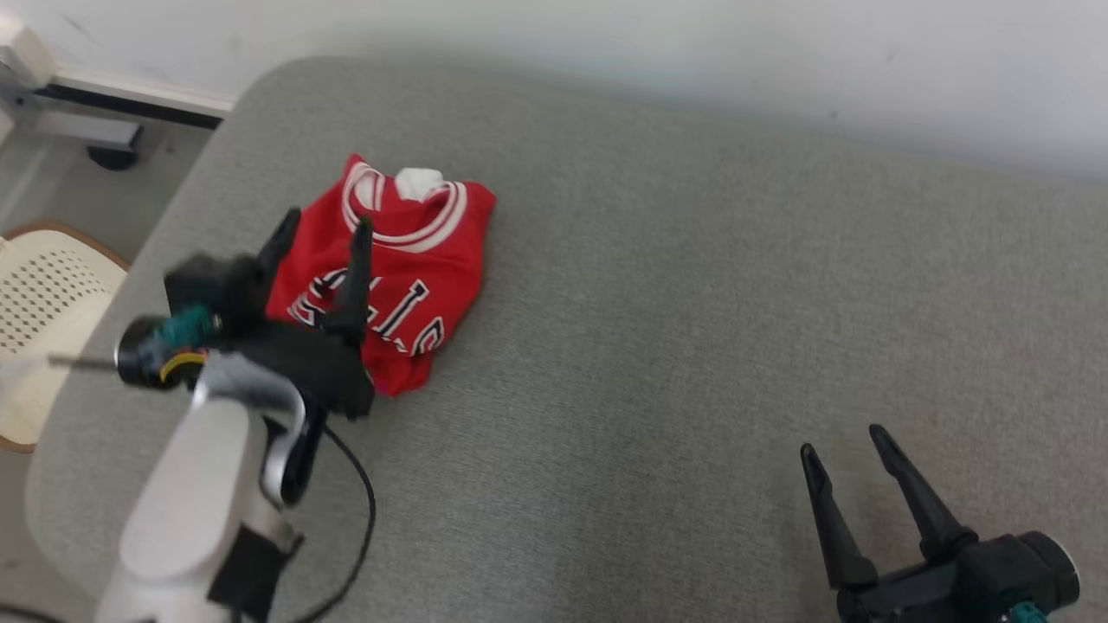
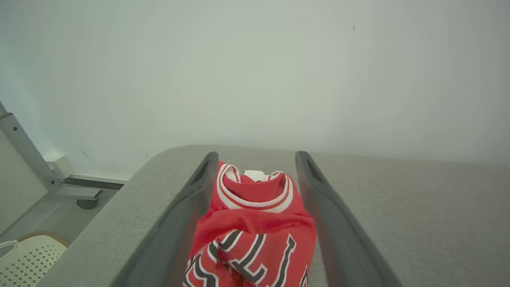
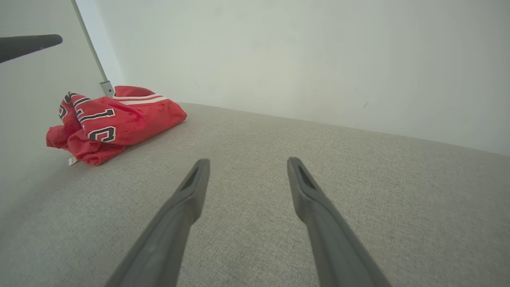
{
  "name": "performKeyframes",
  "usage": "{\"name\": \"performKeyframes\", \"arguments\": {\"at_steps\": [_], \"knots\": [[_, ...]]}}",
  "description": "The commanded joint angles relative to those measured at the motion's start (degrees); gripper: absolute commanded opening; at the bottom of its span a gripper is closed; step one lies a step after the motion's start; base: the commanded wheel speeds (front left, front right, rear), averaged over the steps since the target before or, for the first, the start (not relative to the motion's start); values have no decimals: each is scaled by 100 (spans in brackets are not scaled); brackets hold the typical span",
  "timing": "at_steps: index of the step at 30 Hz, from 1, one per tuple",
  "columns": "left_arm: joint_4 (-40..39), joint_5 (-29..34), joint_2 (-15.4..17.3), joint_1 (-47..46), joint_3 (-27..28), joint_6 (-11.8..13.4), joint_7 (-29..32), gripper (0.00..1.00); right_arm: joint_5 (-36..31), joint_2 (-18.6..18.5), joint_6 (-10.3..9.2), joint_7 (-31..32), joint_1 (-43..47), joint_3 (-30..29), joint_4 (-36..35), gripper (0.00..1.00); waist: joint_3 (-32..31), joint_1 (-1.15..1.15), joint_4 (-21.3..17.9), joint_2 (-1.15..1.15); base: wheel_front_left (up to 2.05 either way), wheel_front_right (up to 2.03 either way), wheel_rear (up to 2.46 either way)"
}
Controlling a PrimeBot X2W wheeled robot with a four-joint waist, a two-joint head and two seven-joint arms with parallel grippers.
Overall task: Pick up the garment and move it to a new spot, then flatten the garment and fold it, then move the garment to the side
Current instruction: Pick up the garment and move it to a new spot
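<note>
Crumpled red jersey w/ white-striped collar [image 1: 407, 260], prob. light, soft & floppy; left gripper [image 1: 326, 223] spread wide over it, right gripper [image 1: 844, 441] spread, idle; best pinch a raised fold.

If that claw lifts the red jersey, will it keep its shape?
Probably not: the red jersey lies crumpled in soft folds, so loose parts would likely hang down. It looks thin and light; pushed, it would probably bunch up.

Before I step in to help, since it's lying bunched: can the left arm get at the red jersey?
Probably yes: the left gripper is open, fingers either side of the jersey, nothing in between.
</note>
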Motion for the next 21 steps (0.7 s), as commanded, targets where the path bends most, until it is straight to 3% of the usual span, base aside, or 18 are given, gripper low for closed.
{"name": "performKeyframes", "arguments": {"at_steps": [1,9,16,21], "knots": [[165,-127,74,-249,-56,10,123,100,-55,-46,-14,-1,-100,-5,-29,100,381,-1,-284,-2,0,0,0],[1515,-984,414,-1443,-311,10,1433,100,-116,-50,-14,-2,-537,59,-58,100,938,-1,-650,-2,0,0,0],[2447,-1165,691,-2032,-257,27,2186,100,-133,44,-14,-2,-778,73,-43,100,1274,-1,-959,-2,0,0,0],[2914,-1298,718,-2178,-258,24,2573,100,-140,109,-14,-2,-885,59,-34,100,1423,-1,-1098,-2,0,0,0]]}}
